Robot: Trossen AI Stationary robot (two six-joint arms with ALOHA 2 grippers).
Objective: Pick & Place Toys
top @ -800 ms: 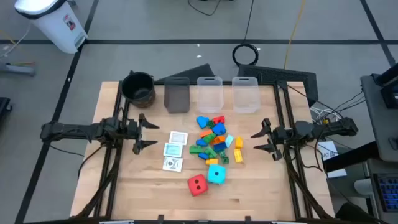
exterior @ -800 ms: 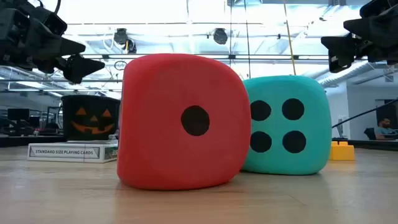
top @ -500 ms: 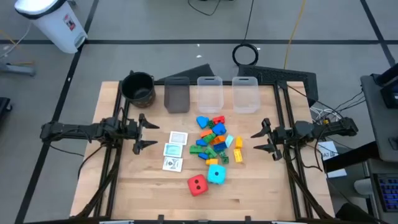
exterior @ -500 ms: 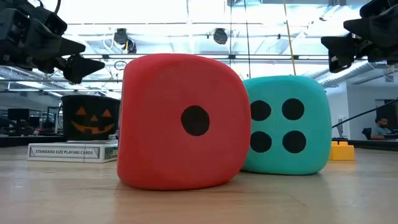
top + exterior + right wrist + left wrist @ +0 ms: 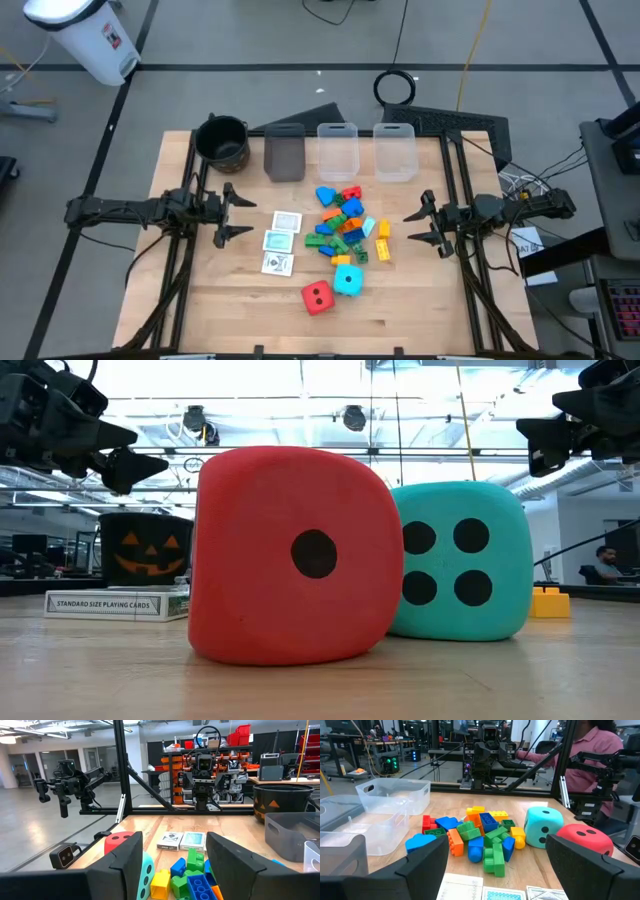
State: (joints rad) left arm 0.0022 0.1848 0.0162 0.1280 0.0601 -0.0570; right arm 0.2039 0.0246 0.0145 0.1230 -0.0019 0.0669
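A heap of small coloured bricks lies mid-table; the left wrist view shows the same bricks. Near the front edge stand a red cube and a cyan dotted cube. Three white cards lie flat left of the heap. My left gripper hovers open at the table's left side, fingers pointing toward the cards. My right gripper hovers open at the right side, pointing toward the heap. Both are above the table and hold nothing.
Along the far edge stand a black round pot, a grey bin and two clear bins. A person in a pink top sits beyond the table's right side.
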